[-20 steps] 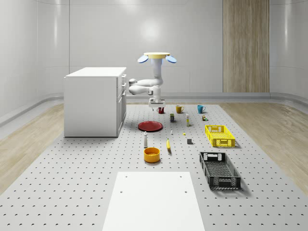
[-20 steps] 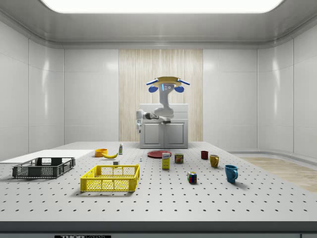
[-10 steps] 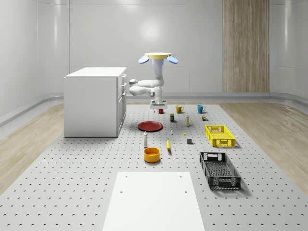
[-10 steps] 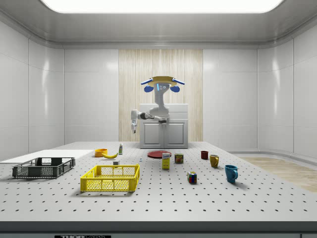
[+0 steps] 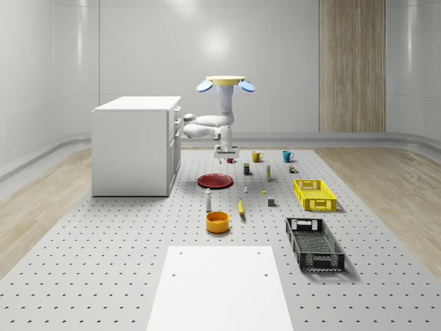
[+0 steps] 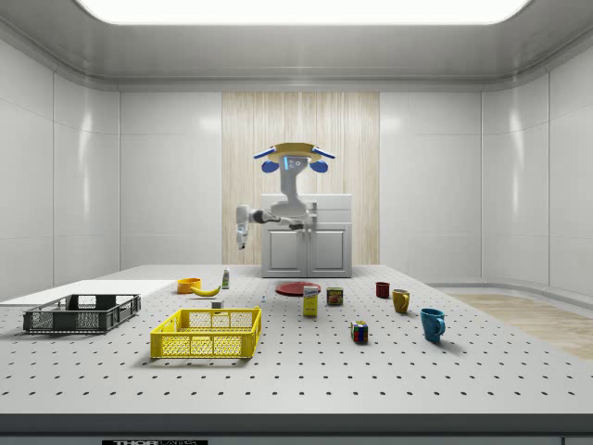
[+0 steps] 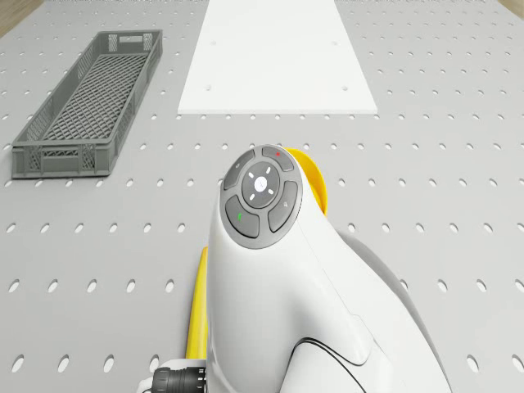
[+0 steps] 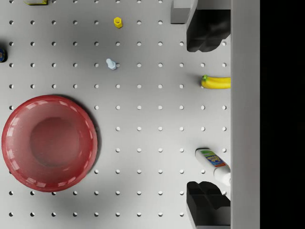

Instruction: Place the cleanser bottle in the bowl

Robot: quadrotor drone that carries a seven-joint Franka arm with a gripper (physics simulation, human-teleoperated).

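The two-finger hand (image 5: pixel 226 154) hangs in the air with its dark fingers (image 8: pixel 206 28) spread wide and nothing between them. In the wrist view the white cleanser bottle with a green-and-blue label (image 8: pixel 214 165) stands on the grey perforated counter (image 8: pixel 143 143) below, close to one fingertip; the yellow banana (image 8: pixel 217 82) lies between the two fingertips' lines, and the round red plate (image 8: pixel 48 143) sits well off to the side of the hand. A small yellow nut (image 8: pixel 117 22) and a small pale-blue piece (image 8: pixel 111 64) rest further out.

In the side view the hand (image 6: pixel 240 236) now hangs further toward that view's left than half a second ago, nearer above the cleanser bottle (image 6: pixel 225 277), and the quadrotor drone (image 6: pixel 291 154) has shifted the same way. It hovers over the counter, in front of the white cabinet (image 6: pixel 307 235). In the whole-scene view the drone (image 5: pixel 225 83) and its white arm (image 5: pixel 207 125) sit slightly nearer the camera than before.

The orange bowl (image 5: pixel 217 221) stands just nearer the whole-scene camera than the cleanser bottle (image 5: pixel 208 200), apart from it. The drone view shows the yellow-orange rim of the bowl (image 7: pixel 316 182) behind the arm's wrist (image 7: pixel 270 246), with the grey mesh crate (image 7: pixel 88 105) and the white flat board (image 7: pixel 278 57) farther out.
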